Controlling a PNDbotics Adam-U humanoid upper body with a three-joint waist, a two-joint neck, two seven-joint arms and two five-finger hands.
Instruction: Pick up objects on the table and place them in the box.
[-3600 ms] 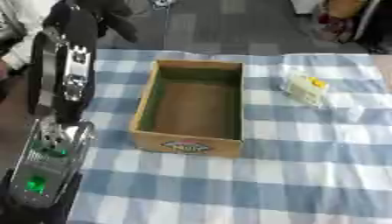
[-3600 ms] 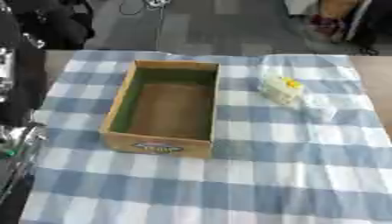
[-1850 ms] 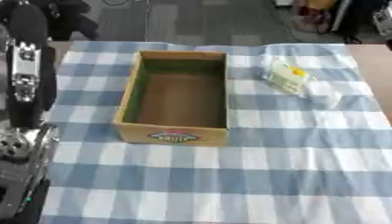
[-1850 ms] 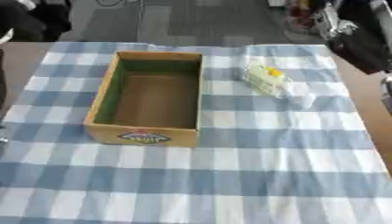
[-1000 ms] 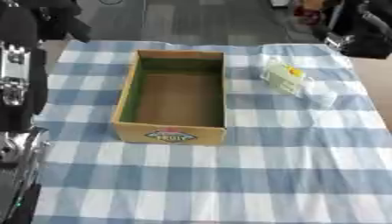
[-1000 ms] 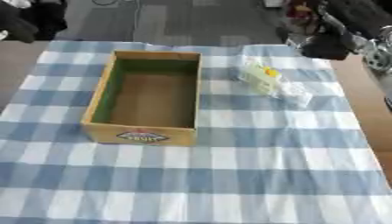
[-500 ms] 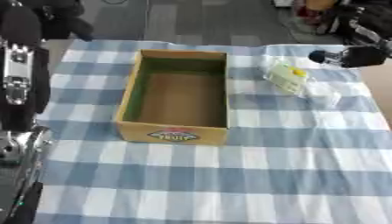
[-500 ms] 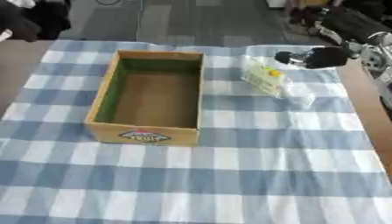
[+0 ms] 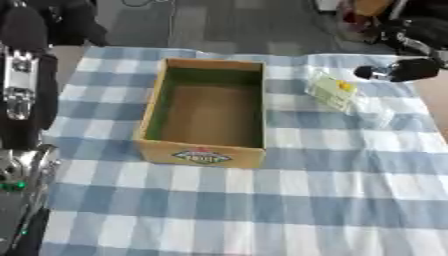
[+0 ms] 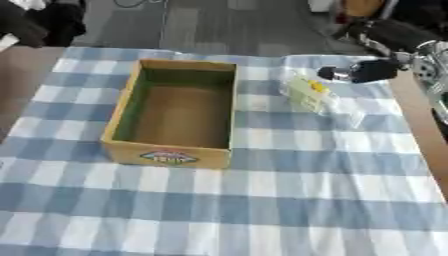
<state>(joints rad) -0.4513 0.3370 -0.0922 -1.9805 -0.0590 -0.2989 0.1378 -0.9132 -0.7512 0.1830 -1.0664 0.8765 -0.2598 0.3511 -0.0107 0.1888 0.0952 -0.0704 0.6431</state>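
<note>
Box: we see an open brown cardboard box [image 10: 175,112] with a green inner lining and a printed label on its near wall, standing on the blue-and-white checked tablecloth [image 10: 262,210] left of centre; nothing shows inside it.

Object: a clear plastic packet with pale yellow-green contents and a small yellow-orange spot [image 10: 311,92] lies on the cloth to the right of the box, well apart from it, with a see-through end trailing toward the near right.

Right hand: our black right hand [image 10: 363,71] reaches in from the upper right and sits just beside the far right end of the packet, above the cloth. It does not touch the packet, but we cannot tell how its fingers stand.

Left arm: our black and silver left arm [image 9: 24,95] runs down the left edge of the left eye view, off the box and away from the packet. Its hand is not something we can make out.

Change: half a second ago our right hand was close to the same spot by the packet; a second ago it was farther back near the table's far right corner, and before that it was out of sight. The box and the packet lie where they lay throughout.
</note>
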